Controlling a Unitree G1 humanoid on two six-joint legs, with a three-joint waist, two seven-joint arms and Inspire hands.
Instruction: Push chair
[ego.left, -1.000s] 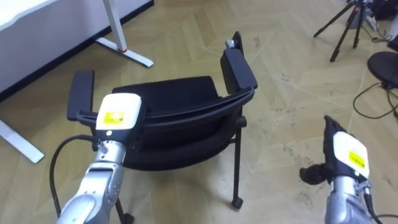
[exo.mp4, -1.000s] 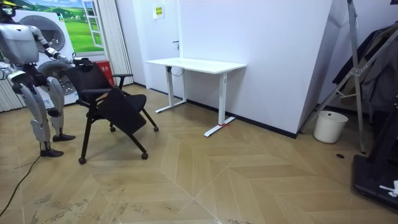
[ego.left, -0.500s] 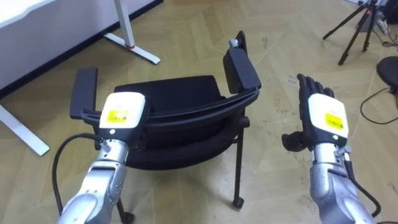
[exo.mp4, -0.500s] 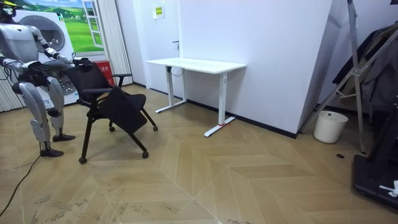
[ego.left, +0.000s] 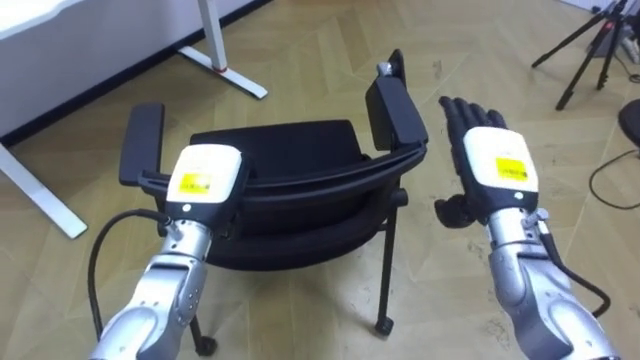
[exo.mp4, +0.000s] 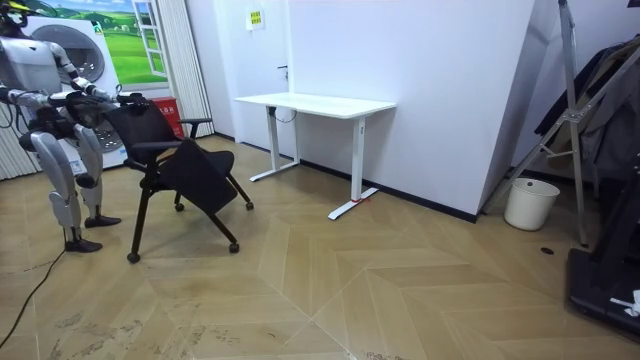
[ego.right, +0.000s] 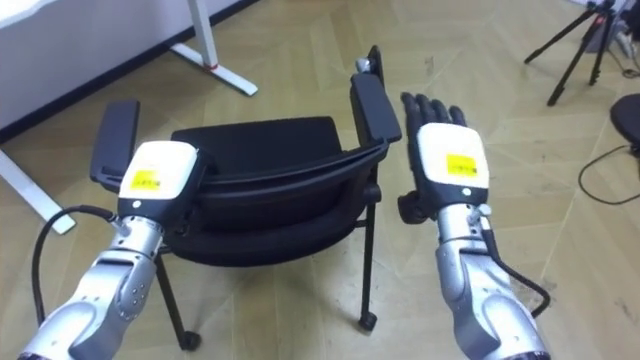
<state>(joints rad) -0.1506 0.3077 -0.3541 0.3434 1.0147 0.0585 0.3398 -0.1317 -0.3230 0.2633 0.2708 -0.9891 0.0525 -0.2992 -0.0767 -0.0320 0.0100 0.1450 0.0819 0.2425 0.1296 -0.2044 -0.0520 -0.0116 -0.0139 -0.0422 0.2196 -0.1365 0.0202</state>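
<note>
Wooden floor (ego.left: 300, 60), black chair (ego.left: 280, 150): left hand (ego.left: 203, 180) at its backrest (ego.left: 320, 185), grip untellable; right hand (ego.left: 497, 170), spread and empty, beside its armrest (ego.left: 397, 110), must next make contact to push.

No legible txt (too small)

A herringbone wood floor (exo.mp4: 380, 290) is pictured, scuffed along its near edge. A black chair (ego.left: 290, 190) is stood on it toward the room view's left edge, its castors resting on the boards, with the robot placed just behind it. A white desk (exo.mp4: 315, 103) is set on two flat feet along the floor's far edge, against the wall. A white bin (exo.mp4: 530, 203) is placed further along that edge, toward the room view's right. A black tripod (ego.left: 590, 50) is planted to the chair's right.
</note>
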